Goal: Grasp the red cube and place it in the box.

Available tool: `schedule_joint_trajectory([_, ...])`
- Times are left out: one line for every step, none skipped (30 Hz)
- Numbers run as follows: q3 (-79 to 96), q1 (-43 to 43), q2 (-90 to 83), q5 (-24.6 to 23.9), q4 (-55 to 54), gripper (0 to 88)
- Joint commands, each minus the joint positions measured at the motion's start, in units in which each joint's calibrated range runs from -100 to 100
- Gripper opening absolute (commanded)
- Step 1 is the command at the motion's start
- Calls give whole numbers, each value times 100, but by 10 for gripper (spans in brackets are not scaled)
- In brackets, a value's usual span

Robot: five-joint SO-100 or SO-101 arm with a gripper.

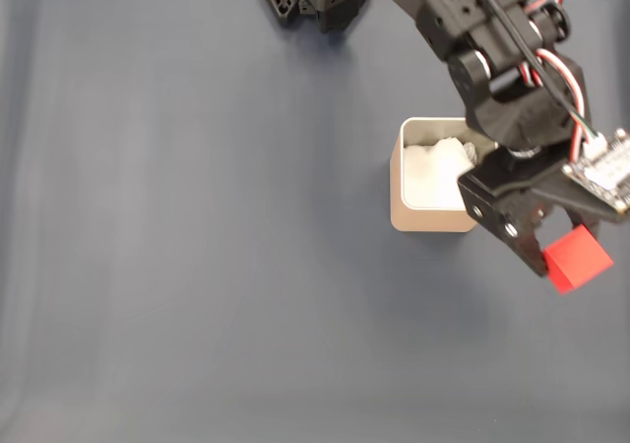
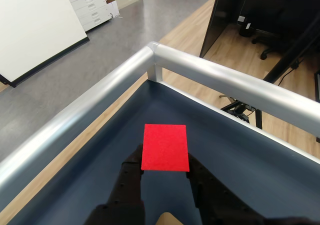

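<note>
— So where is the red cube (image 1: 579,258)?
— Up off the mat, pinched tight in the gripper (image 2: 165,171), just right of the box (image 1: 429,221). It is bright and plain. The rail (image 2: 227,82) is near.

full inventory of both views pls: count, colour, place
red cube: 1, bright red, held in the pincer, lifted to the right of the box in the fixed view
box: 1, beige with a pale rim, right of centre on the table
padding: 1 wad, white, inside the box
table cover: 1, dark blue-grey, under everything
rail: 1 frame with a corner joint, silver metal, along the table edge in the wrist view
office chair: 1, black, on the wood floor beyond the rail
drawer cabinet: 1, white, far left background
arm: 1, black with red and white wires, from top edge
pincer: 1, black, shut on the cube
</note>
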Motion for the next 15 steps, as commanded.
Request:
schedule_joint_trajectory([265, -51, -785, 24, -122, 96])
schedule_joint_trajectory([392, -51, -906, 24, -122, 96])
schedule_joint_trajectory([538, -51, -1045, 24, -122, 96])
schedule_joint_trajectory([675, -51, -1175, 24, -122, 96])
schedule_joint_trajectory([821, -44, -1313, 29, -122, 96])
schedule_joint_trajectory([985, -44, -1460, 29, -122, 96])
schedule_joint_trajectory([1140, -37, -1590, 34, -122, 96])
schedule_joint_trajectory([1295, -37, -1729, 34, -122, 96])
schedule_joint_trajectory([1459, -30, -1876, 34, -113, 96])
schedule_joint_trajectory([1614, -30, -2014, 34, -113, 96])
schedule_joint_trajectory([1769, -23, -2153, 34, -113, 96])
schedule_joint_trajectory([1942, -23, -2317, 34, -113, 96])
schedule_joint_trajectory([2097, -23, -2464, 34, -113, 96])
schedule_joint_trajectory([2252, -23, -2629, 34, -105, 96])
schedule_joint_trajectory([2425, -23, -2793, 39, -97, 96])
